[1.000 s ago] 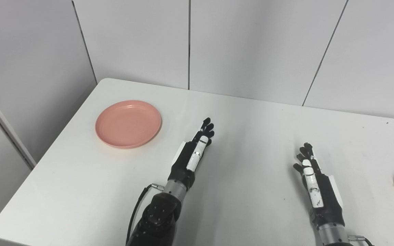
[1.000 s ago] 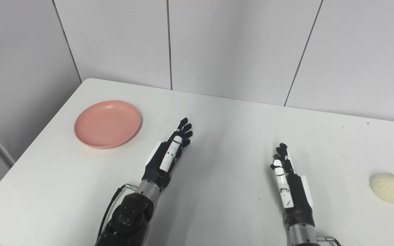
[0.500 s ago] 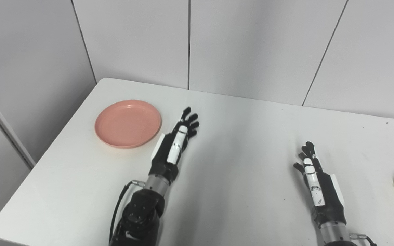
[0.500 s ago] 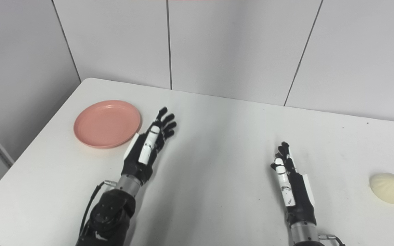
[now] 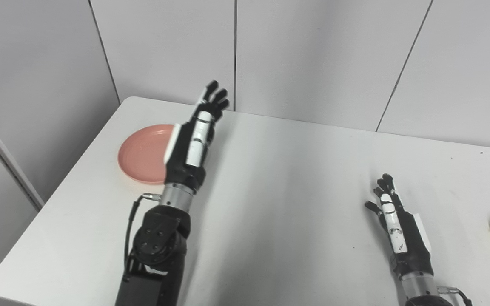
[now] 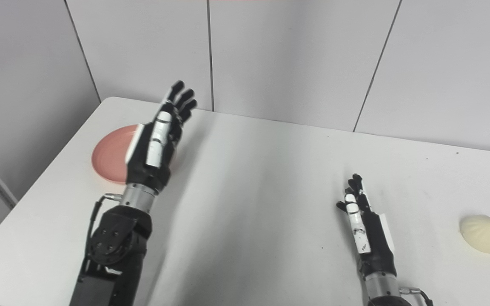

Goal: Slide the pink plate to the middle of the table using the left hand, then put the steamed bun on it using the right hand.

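The pink plate (image 5: 141, 155) lies at the table's far left, its right half hidden behind my left hand (image 5: 194, 136). That hand is raised above the table with straight, spread fingers, open and holding nothing, over the plate's right edge. The pale steamed bun (image 6: 484, 233) rests on the table at the far right. My right hand (image 6: 364, 221) hovers low at the front right, open and edge-on, well to the left of the bun.
The white table (image 5: 296, 178) has a rounded far-left corner and a near-left edge (image 5: 15, 259). Grey wall panels (image 5: 313, 55) rise directly behind its far edge.
My left hand has lifted and swung up and to the left, from the table's middle to over the plate's right edge, now covering part of it. The right hand has barely shifted.
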Available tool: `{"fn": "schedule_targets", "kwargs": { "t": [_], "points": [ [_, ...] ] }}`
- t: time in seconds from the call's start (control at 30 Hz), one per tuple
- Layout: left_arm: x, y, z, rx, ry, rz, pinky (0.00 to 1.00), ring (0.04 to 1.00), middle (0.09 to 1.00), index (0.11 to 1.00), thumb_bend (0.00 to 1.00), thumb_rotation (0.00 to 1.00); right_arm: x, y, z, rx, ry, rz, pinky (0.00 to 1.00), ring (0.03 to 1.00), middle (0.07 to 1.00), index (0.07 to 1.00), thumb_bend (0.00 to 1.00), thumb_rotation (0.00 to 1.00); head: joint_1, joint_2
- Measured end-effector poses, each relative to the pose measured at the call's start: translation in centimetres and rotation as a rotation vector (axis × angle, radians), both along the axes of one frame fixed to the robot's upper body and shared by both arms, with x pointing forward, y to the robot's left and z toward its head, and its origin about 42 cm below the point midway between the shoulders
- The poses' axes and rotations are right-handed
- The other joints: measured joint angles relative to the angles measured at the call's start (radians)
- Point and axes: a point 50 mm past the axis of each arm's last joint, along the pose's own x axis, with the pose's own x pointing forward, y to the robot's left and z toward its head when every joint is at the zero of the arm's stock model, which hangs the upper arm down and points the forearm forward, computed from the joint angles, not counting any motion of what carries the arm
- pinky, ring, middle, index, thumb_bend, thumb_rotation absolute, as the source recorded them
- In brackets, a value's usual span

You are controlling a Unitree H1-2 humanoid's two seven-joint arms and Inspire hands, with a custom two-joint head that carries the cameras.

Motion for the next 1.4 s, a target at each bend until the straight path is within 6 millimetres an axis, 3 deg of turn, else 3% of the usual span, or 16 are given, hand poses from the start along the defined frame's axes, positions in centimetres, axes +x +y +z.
{"fn": "schedule_targets", "kwargs": {
  "t": [0.47,0.87,1.4],
  "points": [
    [0.1,5.8,1.1,-0.039,-0.04,0.192,0.98,0.933,0.948,0.955,0.47,1.0,0.2,-0.5,0.1,0.004,-0.006,0.01,1.0,0.982,0.997,1.0,0.19,1.0,0.041,-0.009],
    [0.9,11.2,-1.4,-0.117,-0.006,0.324,0.94,0.929,0.944,0.956,0.48,1.0,0.2,-0.9,0.2,0.007,-0.007,0.005,1.0,0.99,1.0,1.0,0.19,1.0,0.054,-0.006],
    [2.1,15.0,-4.5,-0.192,0.058,0.391,0.95,0.934,0.945,0.948,0.46,1.0,0.0,-0.9,0.3,0.012,-0.011,0.006,1.0,0.996,1.0,1.0,0.17,1.0,0.055,0.003]
  ]
}}
